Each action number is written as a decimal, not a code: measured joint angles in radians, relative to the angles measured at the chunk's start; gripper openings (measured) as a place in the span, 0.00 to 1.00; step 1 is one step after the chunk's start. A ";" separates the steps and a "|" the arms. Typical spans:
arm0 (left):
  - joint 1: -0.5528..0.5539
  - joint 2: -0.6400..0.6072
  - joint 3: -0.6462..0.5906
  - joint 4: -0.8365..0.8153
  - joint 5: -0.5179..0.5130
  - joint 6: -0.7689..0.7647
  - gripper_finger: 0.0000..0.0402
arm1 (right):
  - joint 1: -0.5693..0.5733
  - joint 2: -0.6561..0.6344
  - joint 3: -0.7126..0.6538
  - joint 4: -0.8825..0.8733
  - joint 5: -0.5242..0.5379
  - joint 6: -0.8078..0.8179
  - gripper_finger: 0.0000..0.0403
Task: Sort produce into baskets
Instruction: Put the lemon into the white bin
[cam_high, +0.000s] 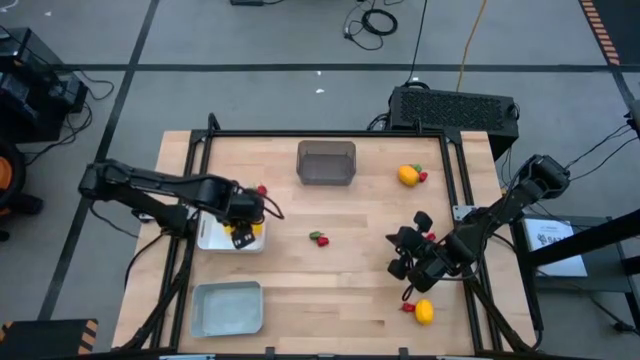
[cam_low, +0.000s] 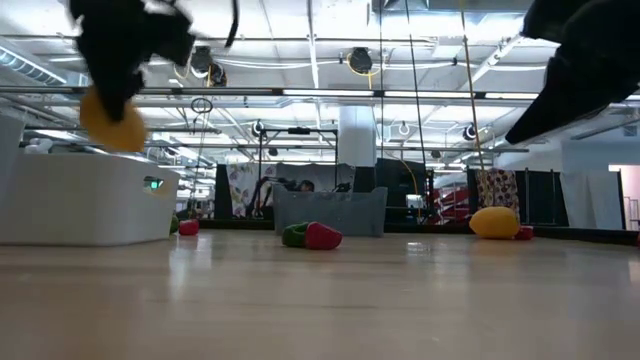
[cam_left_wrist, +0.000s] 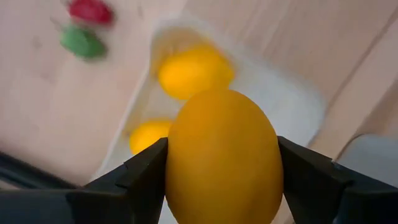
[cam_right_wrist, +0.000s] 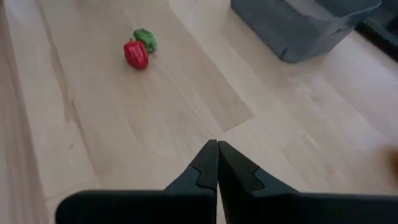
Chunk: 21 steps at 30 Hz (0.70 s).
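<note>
My left gripper (cam_high: 243, 233) is shut on a yellow-orange lemon (cam_left_wrist: 221, 155) above the white tray (cam_high: 212, 238) at the table's left; the low view shows the lemon (cam_low: 112, 125) over the tray's wall (cam_low: 85, 200). Two more lemons (cam_left_wrist: 194, 70) (cam_left_wrist: 149, 134) lie in the tray. My right gripper (cam_right_wrist: 217, 155) is shut and empty above the table's right part (cam_high: 395, 255). A red and a green piece (cam_high: 319, 238) lie mid-table. A lemon with a red piece (cam_high: 408, 175) lies at the far right, another such pair (cam_high: 424, 312) at the near right. My left gripper pinches the lemon's two opposite sides (cam_left_wrist: 177, 168) between its two fingers (cam_left_wrist: 146, 177). The lemon fills the gap between them. It is lifted clear, above the white tray.
A dark grey bin (cam_high: 326, 163) stands at the far middle and a light grey-blue tray (cam_high: 228, 307) at the near left. A small red piece (cam_high: 262, 189) lies by the white tray's far side. A black box (cam_high: 455, 108) sits behind the table.
</note>
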 joint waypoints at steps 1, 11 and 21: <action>-0.005 0.000 -0.028 0.005 0.007 -0.006 0.66 | -0.003 0.000 0.000 0.003 0.008 -0.008 0.00; -0.021 0.005 -0.136 0.066 0.023 -0.025 0.73 | -0.036 0.000 0.000 0.030 0.012 -0.039 0.00; -0.020 0.005 -0.135 0.069 0.027 -0.016 0.84 | -0.038 0.000 0.000 0.030 0.011 -0.062 0.00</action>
